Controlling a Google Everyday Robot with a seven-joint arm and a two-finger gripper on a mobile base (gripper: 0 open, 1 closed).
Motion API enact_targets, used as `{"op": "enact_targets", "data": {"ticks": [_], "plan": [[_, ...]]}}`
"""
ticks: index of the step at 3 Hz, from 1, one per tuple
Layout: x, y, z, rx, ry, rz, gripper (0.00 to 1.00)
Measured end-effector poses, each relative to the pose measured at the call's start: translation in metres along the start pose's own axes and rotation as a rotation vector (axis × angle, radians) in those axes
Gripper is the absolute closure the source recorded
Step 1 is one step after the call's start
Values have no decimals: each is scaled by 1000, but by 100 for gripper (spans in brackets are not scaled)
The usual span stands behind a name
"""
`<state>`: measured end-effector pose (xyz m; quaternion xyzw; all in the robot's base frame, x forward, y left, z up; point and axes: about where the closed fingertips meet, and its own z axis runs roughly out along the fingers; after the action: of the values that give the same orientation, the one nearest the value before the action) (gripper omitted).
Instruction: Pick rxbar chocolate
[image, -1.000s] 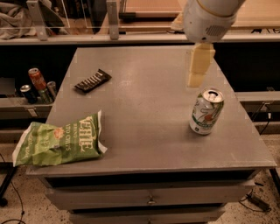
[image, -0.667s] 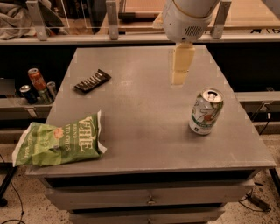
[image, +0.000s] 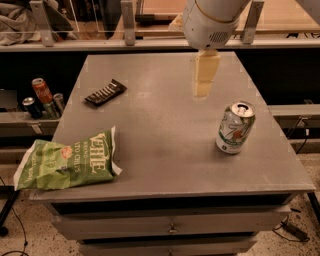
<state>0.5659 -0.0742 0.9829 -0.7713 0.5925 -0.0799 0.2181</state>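
The rxbar chocolate (image: 105, 93) is a small flat black bar with pale lettering. It lies on the grey table (image: 165, 135) at the far left. My gripper (image: 204, 80) hangs from the white arm above the table's far middle, well to the right of the bar and apart from it. Its pale fingers point down and hold nothing that I can see.
A large green chip bag (image: 67, 161) lies at the table's front left corner, hanging over the edge. A green-and-white soda can (image: 235, 127) stands upright at the right. Several cans (image: 42, 95) stand on a lower shelf left of the table.
My arm and gripper have moved left across the table, away from the soda can and toward the far middle. The objects have not moved.
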Motion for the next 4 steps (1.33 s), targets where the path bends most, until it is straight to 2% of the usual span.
{"op": "enact_targets", "data": {"ticks": [1,2,3,4], "plan": [[-31,-21,11,35,-41,-168,0],[-72,-43,25,50,-69,-349,0],[-115,-61,47,49,-68,-485,0],[-160,-76,77,60,0,-576,0]]}}
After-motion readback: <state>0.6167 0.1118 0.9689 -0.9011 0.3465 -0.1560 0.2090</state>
